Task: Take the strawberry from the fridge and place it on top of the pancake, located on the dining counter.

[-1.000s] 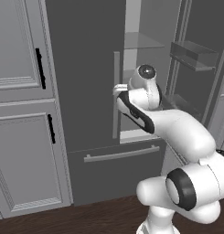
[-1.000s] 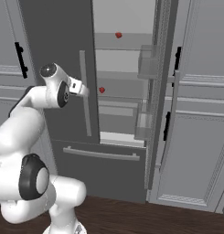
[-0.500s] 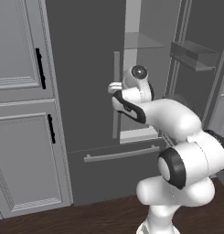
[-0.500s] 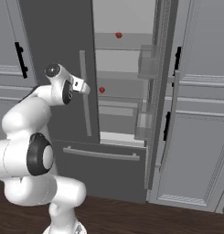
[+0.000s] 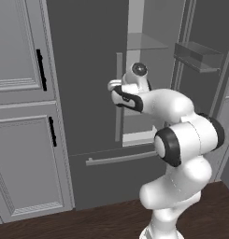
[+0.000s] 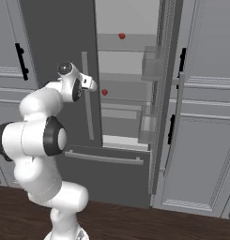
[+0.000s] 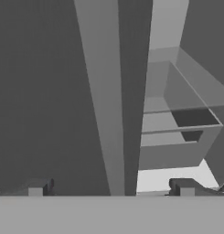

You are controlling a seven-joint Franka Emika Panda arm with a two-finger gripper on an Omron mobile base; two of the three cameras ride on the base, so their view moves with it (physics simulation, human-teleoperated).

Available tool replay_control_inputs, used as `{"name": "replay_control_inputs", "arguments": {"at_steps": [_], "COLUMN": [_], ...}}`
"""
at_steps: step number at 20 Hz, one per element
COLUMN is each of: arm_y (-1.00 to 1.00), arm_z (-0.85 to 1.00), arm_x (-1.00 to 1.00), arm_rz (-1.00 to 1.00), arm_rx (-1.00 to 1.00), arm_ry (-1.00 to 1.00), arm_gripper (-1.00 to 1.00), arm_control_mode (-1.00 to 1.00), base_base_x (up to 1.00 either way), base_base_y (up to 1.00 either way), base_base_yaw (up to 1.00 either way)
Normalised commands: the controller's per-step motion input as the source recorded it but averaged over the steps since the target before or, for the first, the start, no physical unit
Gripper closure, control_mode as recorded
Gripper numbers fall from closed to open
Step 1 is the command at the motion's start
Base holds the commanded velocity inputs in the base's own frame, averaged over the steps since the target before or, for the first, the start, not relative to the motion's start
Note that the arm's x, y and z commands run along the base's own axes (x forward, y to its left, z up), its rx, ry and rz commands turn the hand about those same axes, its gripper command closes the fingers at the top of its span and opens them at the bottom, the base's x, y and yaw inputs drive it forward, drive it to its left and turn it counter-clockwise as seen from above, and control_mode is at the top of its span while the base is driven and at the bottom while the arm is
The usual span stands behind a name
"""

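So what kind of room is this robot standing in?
Most likely a kitchen, a rendered one. A tall dark grey French-door fridge stands with its right door open on shelves holding two small red items, light grey panelled cabinets flank it, and the floor is dark wood.

The tall dark grey fridge (image 5: 88, 70) has a smooth matt door skin, and its long light grey vertical handle (image 7: 102, 96) looks like brushed metal. The grey panelled cabinets (image 5: 17, 116) look painted and matt. The dark brown plank floor (image 6: 135, 222) reads as wood. The white robot arm (image 5: 181, 140) looks like smooth, faintly glossy plastic.
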Motion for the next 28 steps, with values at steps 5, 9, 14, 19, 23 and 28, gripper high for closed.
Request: {"name": "replay_control_inputs", "arguments": {"at_steps": [5, 9, 14, 19, 23, 28], "arm_y": [0.0, 0.0, 0.12, 0.09, 0.03, 0.0], "arm_z": [0.0, 0.0, 0.0, 0.0, 0.0, -0.05], "arm_x": [0.41, 0.31, 0.31, 0.27, 0.2, 0.24], "arm_rz": [0.01, -0.01, -0.04, -0.03, -0.01, 0.0], "arm_rx": [0.0, -0.01, -0.01, -0.02, 0.0, 0.0], "arm_ry": [0.0, 0.0, 0.0, 0.0, 0.0, -0.01], "arm_gripper": [-1.0, -1.0, -1.0, -1.0, -1.0, -1.0], "arm_control_mode": [-1.0, -1.0, -1.0, -1.0, -1.0, -1.0], "base_base_x": [0.0, 0.0, 0.0, 0.0, 0.0, 0.0], "base_base_y": [0.0, 0.0, 0.0, 0.0, 0.0, 0.0], "base_base_yaw": [0.0, 0.0, 0.0, 0.0, 0.0, 0.0]}}
